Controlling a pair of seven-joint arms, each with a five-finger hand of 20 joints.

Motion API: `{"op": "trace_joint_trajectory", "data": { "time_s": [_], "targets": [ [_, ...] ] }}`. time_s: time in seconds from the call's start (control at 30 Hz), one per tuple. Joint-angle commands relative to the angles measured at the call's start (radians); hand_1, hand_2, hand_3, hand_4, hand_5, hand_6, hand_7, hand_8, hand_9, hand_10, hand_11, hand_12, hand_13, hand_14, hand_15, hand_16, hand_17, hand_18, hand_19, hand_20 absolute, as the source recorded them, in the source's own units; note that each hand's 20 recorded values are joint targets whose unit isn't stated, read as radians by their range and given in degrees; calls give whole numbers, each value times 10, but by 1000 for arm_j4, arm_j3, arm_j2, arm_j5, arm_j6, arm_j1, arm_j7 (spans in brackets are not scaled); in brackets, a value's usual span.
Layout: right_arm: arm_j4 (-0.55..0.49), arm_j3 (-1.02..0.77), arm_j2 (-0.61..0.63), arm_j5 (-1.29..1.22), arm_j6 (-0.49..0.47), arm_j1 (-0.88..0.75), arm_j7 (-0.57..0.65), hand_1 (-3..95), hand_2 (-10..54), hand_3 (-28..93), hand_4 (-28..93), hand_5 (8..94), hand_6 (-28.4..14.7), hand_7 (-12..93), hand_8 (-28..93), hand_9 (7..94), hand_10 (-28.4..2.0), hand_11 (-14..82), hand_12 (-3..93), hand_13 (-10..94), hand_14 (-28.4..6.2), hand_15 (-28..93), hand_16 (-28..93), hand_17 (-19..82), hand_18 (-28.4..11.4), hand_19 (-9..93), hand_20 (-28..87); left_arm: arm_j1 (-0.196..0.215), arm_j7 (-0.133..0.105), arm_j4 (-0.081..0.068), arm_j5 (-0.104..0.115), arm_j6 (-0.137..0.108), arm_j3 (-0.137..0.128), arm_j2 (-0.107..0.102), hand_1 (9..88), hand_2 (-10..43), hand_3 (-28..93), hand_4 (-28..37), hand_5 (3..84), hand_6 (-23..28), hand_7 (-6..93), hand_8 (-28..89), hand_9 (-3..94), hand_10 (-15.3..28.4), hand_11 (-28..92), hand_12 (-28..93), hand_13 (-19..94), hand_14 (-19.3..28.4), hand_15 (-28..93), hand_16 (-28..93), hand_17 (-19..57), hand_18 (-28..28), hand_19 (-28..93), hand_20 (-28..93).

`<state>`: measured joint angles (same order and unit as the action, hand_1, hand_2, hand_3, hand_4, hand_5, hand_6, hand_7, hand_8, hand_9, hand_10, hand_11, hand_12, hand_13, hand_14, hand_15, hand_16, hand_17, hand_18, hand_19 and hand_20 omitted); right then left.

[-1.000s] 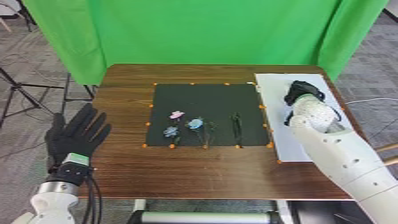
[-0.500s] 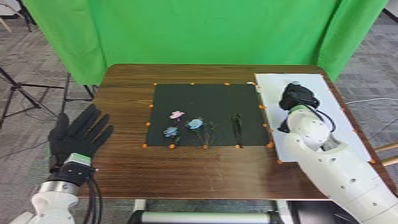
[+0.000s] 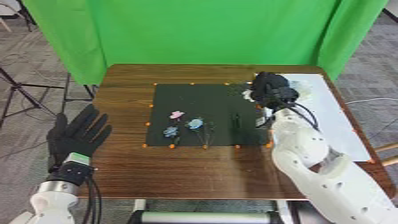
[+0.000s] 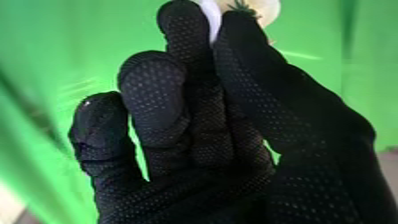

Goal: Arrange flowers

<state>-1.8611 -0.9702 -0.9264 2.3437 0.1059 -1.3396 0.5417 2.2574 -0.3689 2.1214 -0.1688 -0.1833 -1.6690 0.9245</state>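
Lowering should be gentle: the white flower (image 4: pixel 267 8), pinched in the right hand (image 3: pixel 274 91) over the black mat (image 3: pixel 191 97)'s edge, is best laid clear of the pink flower (image 3: pixel 177 114) and blue flowers (image 3: pixel 195 123).

Left arm (image 3: pixel 54 204): low at left, short reach | left hand (image 3: pixel 73 140): fingers straight, spread, pointing forward | right arm (image 3: pixel 315 162): reaching far forward, slanting inward | right hand (image 3: pixel 272 90): farther forward than left, thumb (image 4: pixel 258 75) pinching against fingers, other fingers bent
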Motion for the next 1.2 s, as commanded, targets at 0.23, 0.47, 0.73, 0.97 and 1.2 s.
{"op": "trace_joint_trajectory", "data": {
  "time_s": [0.23, 0.47, 0.73, 0.97, 1.2],
  "targets": [
    [-16, 84, -134, 109, -70, -16, -33, 565, -55, 730, -283, 723, -15, 333, 71, 838, -90, 116, 377, 711, -88, 619, 361, 390, -221, 882, 386, -32, 47, -8, -31, -18, 15, 1, 244, 151, 662, -283, 394, 65, 176, -102, 320, 112, 174, 90, 207, 123, 303, -87, -69, 126, 317, 85],
    [19, 109, -161, 127, -26, -35, -50, 567, -57, 729, -283, 722, -16, 334, 54, 836, -91, 112, 377, 710, -88, 618, 364, 388, -221, 884, 387, -39, 82, -14, -65, 32, 9, 7, 249, 156, 654, -283, 393, 64, 174, -103, 317, 112, 174, 88, 204, 124, 303, -89, -69, 125, 318, 84],
    [73, 135, -198, 146, -6, -21, -24, 581, -65, 722, -283, 724, -16, 324, 31, 841, -89, 93, 371, 710, -86, 616, 373, 388, -220, 884, 388, -77, 109, -28, -63, 50, 32, 21, 254, 162, 645, -283, 389, 59, 175, -103, 313, 111, 170, 87, 200, 122, 301, -90, -69, 125, 318, 83],
    [135, 154, -227, 159, 41, -17, -19, 592, -65, 721, -283, 720, -13, 312, 21, 832, -88, 77, 364, 707, -77, 602, 390, 387, -216, 882, 387, -79, 119, -31, -64, 42, 32, 27, 254, 165, 646, -283, 388, 59, 176, -103, 312, 109, 166, 87, 197, 120, 297, -88, -69, 124, 318, 83],
    [117, 157, -225, 184, 62, -44, -26, 564, -77, 740, -283, 700, -20, 299, 11, 791, -97, 78, 344, 676, -80, 575, 409, 366, -217, 850, 376, -68, 111, -21, -56, 27, 22, 23, 256, 167, 645, -283, 396, 62, 174, -103, 331, 109, 176, 89, 209, 126, 309, -87, -69, 125, 322, 83]
  ]
}}
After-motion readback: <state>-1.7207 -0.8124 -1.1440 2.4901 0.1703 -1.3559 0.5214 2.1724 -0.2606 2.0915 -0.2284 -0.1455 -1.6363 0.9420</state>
